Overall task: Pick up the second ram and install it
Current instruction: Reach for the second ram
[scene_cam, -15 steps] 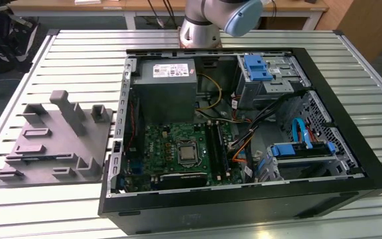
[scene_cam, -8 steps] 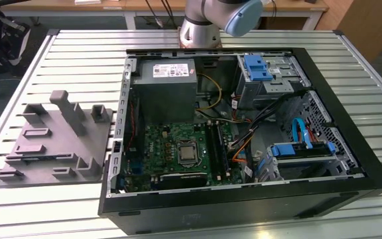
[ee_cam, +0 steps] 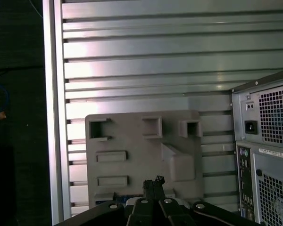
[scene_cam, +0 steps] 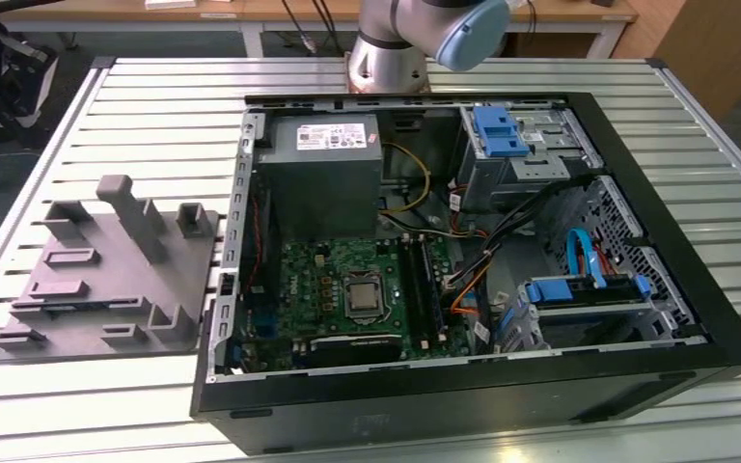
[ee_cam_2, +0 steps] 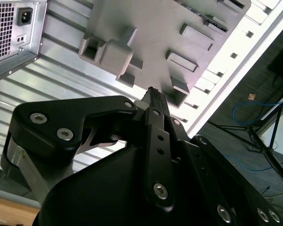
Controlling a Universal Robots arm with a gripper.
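The grey plastic tray (scene_cam: 100, 280) lies on the slatted table at the exterior view's left, beside the open computer case (scene_cam: 474, 260). A thin dark strip, the second ram (scene_cam: 68, 307), sits edge-on in a slot near the tray's front. In the first wrist view the same strip (ee_cam: 114, 197) peeks out at the tray's edge, just beside my gripper's body. My gripper (ee_cam: 154, 181) hangs well above the tray (ee_cam: 141, 155), its two fingers pressed together with nothing between them. In the second wrist view the gripper (ee_cam_2: 153, 92) points down at the tray (ee_cam_2: 146, 28). The motherboard's memory slots (scene_cam: 425, 285) run along the board's right side.
The case holds a power supply (scene_cam: 325, 159) at the back, blue drive bays (scene_cam: 506, 135) and loose cables (scene_cam: 474, 280). Tall raised blocks (scene_cam: 132, 212) stand on the tray. The table's edge (ee_cam: 49, 117) and the floor beyond it lie past the tray.
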